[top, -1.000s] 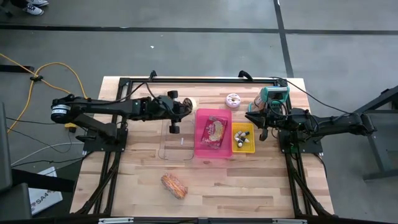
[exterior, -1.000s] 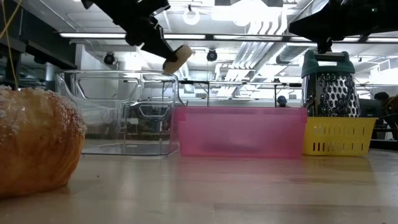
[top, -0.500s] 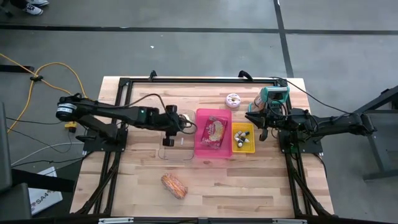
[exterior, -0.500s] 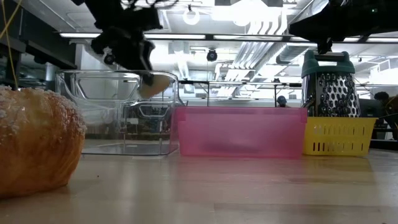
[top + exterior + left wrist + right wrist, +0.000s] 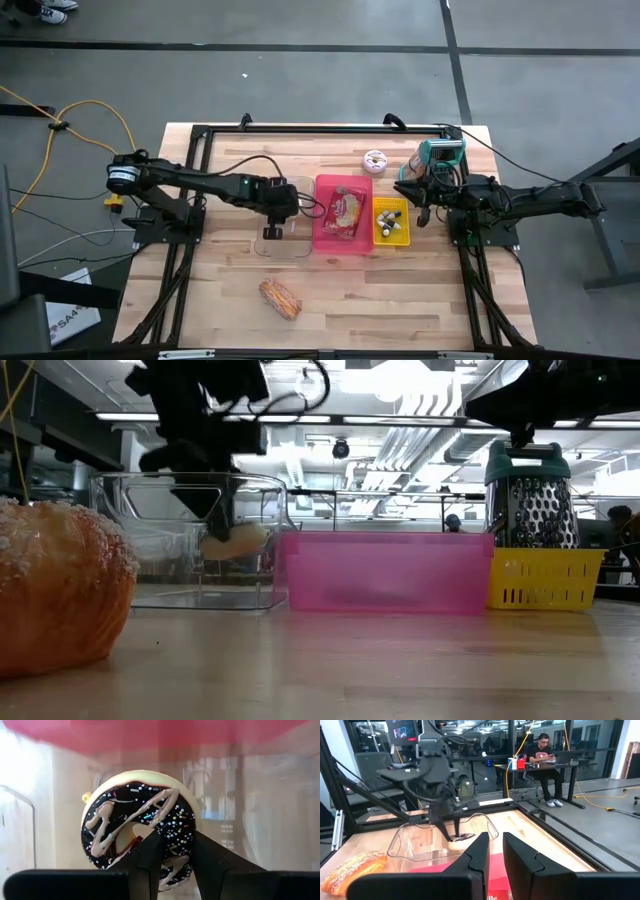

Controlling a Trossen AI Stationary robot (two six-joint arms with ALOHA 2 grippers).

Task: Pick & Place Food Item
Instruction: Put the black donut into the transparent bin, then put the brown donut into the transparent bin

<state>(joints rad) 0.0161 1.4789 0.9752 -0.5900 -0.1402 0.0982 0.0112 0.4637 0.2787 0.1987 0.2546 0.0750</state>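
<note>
A chocolate-iced donut with sprinkles [image 5: 140, 820] is held by my left gripper [image 5: 172, 842] inside the clear plastic container [image 5: 130, 540]. In the low view the donut [image 5: 238, 542] hangs below the container's rim and above its floor. In the high view my left gripper [image 5: 273, 225] points steeply down into the container [image 5: 290, 245]. My right gripper [image 5: 421, 210] waits level and shut beside the yellow basket [image 5: 391, 225], holding nothing. My left gripper pinches the donut's ring [image 5: 176, 851] between its two fingers: one fingertip [image 5: 150, 845] sits at the hole, the other [image 5: 202, 847] at the outer edge. The fingers come from above, slanting down. The donut hangs tilted, clear of the container's floor.
A pink bin [image 5: 342, 240] with a red packet in it stands right of the clear container, then the yellow basket. A sugared bread roll [image 5: 280, 297] lies near the front edge. A pink donut [image 5: 375, 160] and a grater [image 5: 440, 155] are at the back right.
My left gripper has gone down and toward the table's near edge, tipping to point more steeply down. The donut has gone with it from above the clear container's rim to inside the container.
</note>
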